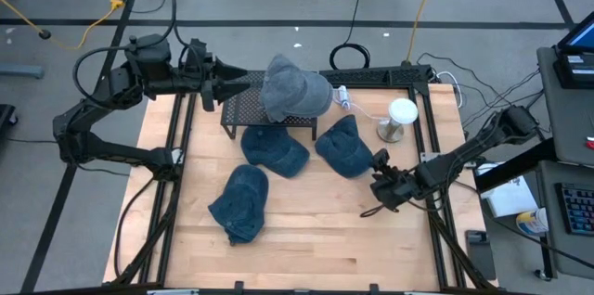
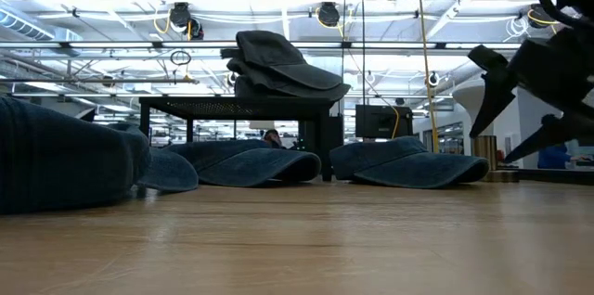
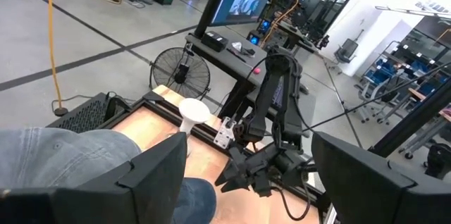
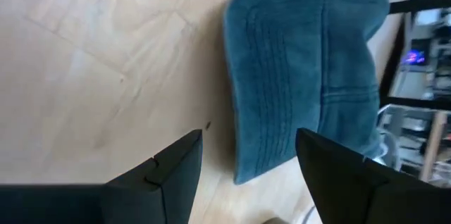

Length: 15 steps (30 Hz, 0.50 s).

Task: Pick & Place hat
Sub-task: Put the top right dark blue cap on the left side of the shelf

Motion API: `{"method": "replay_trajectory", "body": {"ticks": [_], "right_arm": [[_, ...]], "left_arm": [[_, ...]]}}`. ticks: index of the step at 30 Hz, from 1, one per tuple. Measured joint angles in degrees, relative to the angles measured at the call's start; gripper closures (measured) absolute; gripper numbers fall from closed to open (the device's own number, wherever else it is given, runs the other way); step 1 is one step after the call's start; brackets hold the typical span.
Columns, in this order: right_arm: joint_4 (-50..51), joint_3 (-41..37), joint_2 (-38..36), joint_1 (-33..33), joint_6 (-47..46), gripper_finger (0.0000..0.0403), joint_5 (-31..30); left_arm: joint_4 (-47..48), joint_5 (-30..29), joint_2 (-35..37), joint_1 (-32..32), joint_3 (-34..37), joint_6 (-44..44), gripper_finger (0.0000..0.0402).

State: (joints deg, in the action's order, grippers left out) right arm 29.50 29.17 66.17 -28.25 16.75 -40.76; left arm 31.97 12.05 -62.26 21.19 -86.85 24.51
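Denim cap brim (image 4: 282,90) fills my right wrist view, between the spread fingers of my right gripper (image 1: 385,186). I count three blue hats on the wood at frame centre, and a stack of about three hats already on the black rack (image 1: 243,108). Left gripper (image 1: 212,82), upper left, fingers apart, empty. Roughly half done, I judge.

A stack of about three hats sits on the rack (image 1: 243,108); three hats (image 1: 275,149) lie on the table (image 1: 306,239) before it.
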Motion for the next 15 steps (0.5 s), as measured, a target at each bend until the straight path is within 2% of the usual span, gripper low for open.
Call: {"method": "replay_trajectory", "body": {"ticks": [3,7,11,15], "right_arm": [[-3.56,-1.96,-0.02,0.33,2.95,0.0179,-2.59],[-9.4,-5.06,0.2,1.55,4.51,0.0179,-1.06],[-16.69,-8.21,1.04,3.04,9.46,0.0179,-4.22],[-24.39,-10.69,2.32,5.42,13.06,0.0179,-3.09]], "left_arm": [[-0.01,-0.03,0.0,0.0,0.0,-0.02,0.0092],[-0.01,-0.04,0.0,0.0,0.0,-0.02,0.0092],[-0.01,-0.07,0.0,0.0,0.0,-0.02,0.0092],[-0.01,-0.1,0.0,0.0,0.0,-0.02,0.0092]]}}
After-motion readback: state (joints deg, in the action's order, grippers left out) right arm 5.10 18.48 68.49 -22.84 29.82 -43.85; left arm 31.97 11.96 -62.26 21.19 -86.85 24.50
